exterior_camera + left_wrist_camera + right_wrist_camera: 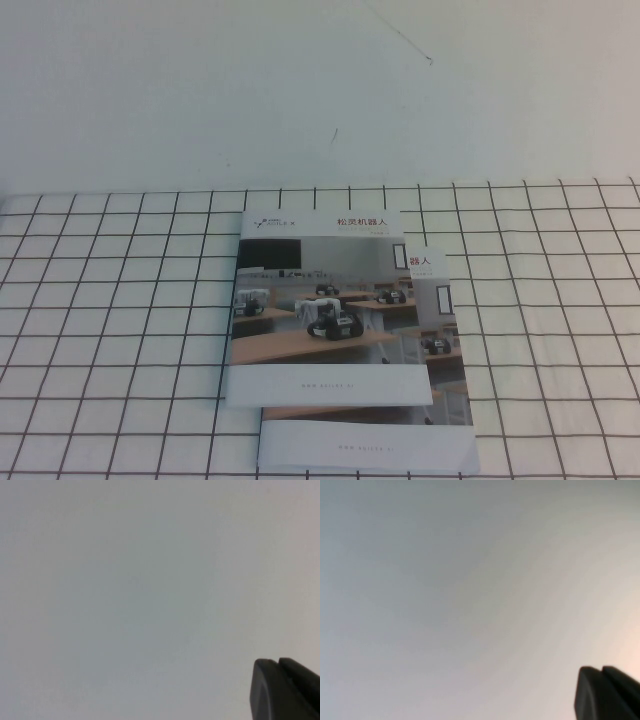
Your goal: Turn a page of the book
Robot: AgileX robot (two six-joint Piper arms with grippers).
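The book (322, 305) lies closed and flat on the grid-lined cloth (110, 310), cover photo of classroom robots facing up, title toward the far edge. Its cover leaf, the page (325, 240) to be turned, sits flush with no lifted corner. A second booklet (440, 330) with the same cover lies underneath, offset so that strips of it show past the book's right and near edges.

Neither arm appears in the high view. The left gripper (285, 690) shows only as a dark body part at the corner of the left wrist view, against blank pale surface; its claw is pressed together. The right gripper (607, 692) shows likewise in the right wrist view; its claw is pressed together too. Both appear well apart from the book.

Task not yet begun, by appearance.

Risks: the glossy cover may slip under a fingertip, pushing the whole book across the lower booklet instead of lifting one leaf. A grip taken at the right edge may catch the second booklet's exposed strip, or several leaves together.
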